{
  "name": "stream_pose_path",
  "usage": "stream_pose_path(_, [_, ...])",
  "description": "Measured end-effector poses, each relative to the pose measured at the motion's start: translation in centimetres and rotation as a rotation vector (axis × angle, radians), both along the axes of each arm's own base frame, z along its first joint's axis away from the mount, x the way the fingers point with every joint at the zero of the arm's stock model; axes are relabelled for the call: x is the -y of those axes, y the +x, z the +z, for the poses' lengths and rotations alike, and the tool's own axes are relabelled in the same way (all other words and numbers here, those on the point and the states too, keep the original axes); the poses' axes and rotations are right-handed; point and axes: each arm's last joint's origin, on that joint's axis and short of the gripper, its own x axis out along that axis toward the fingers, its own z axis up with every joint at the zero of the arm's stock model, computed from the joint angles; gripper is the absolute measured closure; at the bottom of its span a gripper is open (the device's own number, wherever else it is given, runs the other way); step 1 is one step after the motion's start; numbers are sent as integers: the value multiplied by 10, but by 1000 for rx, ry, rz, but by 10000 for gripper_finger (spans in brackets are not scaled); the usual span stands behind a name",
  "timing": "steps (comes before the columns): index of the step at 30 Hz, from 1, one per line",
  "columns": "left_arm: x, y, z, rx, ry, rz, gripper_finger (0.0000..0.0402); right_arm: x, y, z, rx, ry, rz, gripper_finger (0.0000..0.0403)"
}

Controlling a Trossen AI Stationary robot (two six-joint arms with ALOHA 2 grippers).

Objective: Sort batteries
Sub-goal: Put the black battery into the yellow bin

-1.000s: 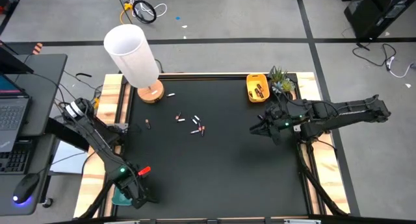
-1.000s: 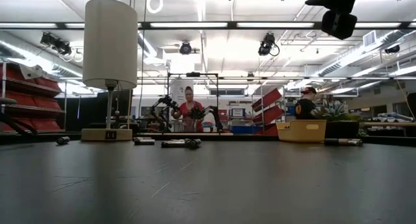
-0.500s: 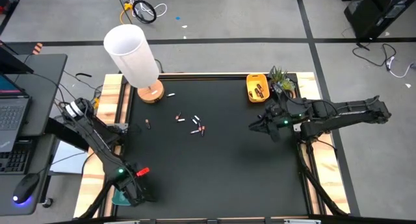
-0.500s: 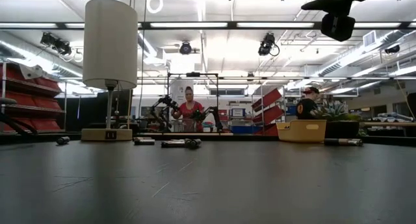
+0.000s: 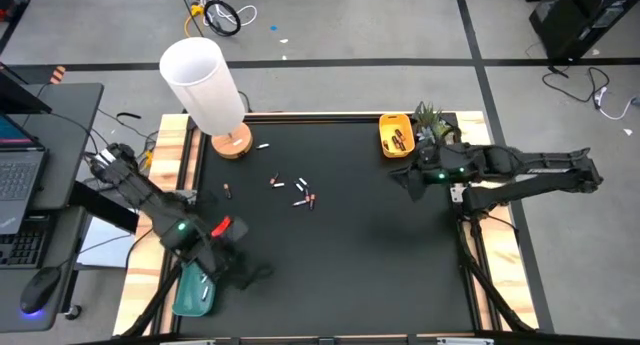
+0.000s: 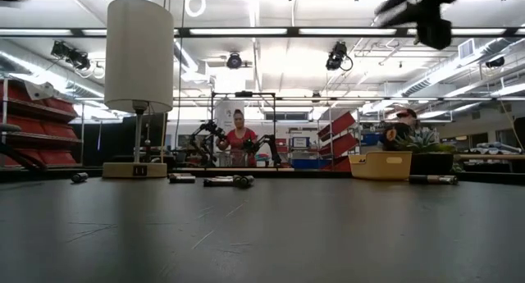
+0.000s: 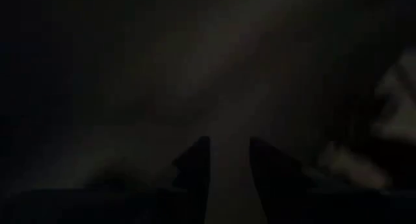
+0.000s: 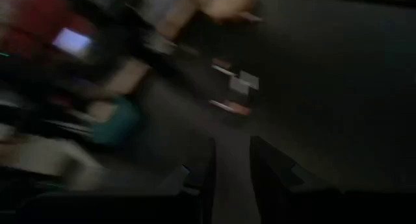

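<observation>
Several small batteries lie loose on the black table mat, left of its middle; some are white and some dark with reddish ends. They show blurred in the right wrist view as batteries. A yellow tray at the far right holds dark batteries. A teal tray sits at the near left corner. My left gripper hangs over the mat just right of the teal tray, open and with nothing in it. My right gripper hovers in front of the yellow tray, open, with only the mat showing between its fingers.
A white-shaded lamp on a round wooden base stands at the far left corner. A small potted plant sits beside the yellow tray. The mat's middle and near right lie bare. People show in the room beyond the table.
My left gripper has risen from over the teal tray and swung toward the table's right and far side, tipping more level; the tray now shows uncovered. My right gripper has shifted a little toward the far edge and turned.
</observation>
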Motion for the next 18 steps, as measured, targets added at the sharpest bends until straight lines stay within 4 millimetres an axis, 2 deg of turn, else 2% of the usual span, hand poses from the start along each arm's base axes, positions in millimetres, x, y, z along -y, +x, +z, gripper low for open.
stream_pose_path(3, [-20,19,2,98,109,64,280,3,-12,-1,-257,-26,-13,322])
stream_pose_path(7, [-55,43,4,170,241,138,280,5,-28,-18,-509,-13,0,314])
stream_pose_path(12, [-103,74,13,293,368,222,280,8,-36,-59,-601,49,19,284])
stream_pose_path(18, [-145,98,24,453,331,255,280,12,-32,-100,-588,159,64,264])
